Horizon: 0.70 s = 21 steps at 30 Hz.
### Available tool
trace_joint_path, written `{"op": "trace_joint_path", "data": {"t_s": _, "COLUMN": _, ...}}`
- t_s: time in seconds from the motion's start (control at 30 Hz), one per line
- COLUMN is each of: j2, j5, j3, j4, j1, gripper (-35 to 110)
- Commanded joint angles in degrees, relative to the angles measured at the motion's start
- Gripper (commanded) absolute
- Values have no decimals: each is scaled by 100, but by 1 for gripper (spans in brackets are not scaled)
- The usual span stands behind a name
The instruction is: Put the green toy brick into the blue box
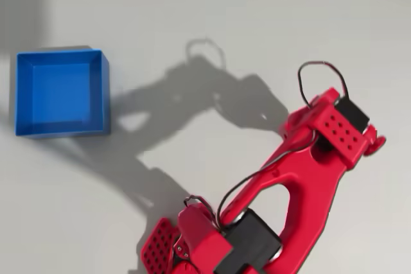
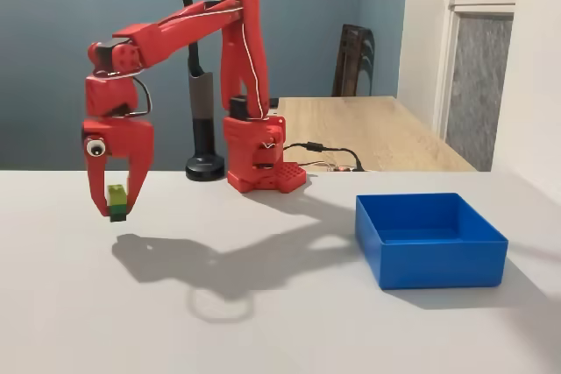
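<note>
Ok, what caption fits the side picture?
Red arm's gripper holds the green toy brick above the table, away from the blue box.

This looks like a room in a home, probably a dining or living space. Behind the grey work table [image 2: 263, 304] stands a wooden table [image 2: 368, 129] with a dark chair [image 2: 352, 59] pushed against it (1 chair only), before a blue-grey painted wall [image 2: 70, 6] and white fireplace surround [image 2: 478, 59].
</note>
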Motion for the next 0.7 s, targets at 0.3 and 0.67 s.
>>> {"op": "trace_joint_path", "data": {"t_s": 0.3, "j2": 272, "j5": -422, "j3": -2522, "j4": 1397, "j1": -2522, "gripper": 0}}
{"op": "trace_joint_path", "data": {"t_s": 0.67, "j2": 255, "j5": -870, "j3": -2602, "j4": 1380, "j1": -4896, "gripper": 0}}
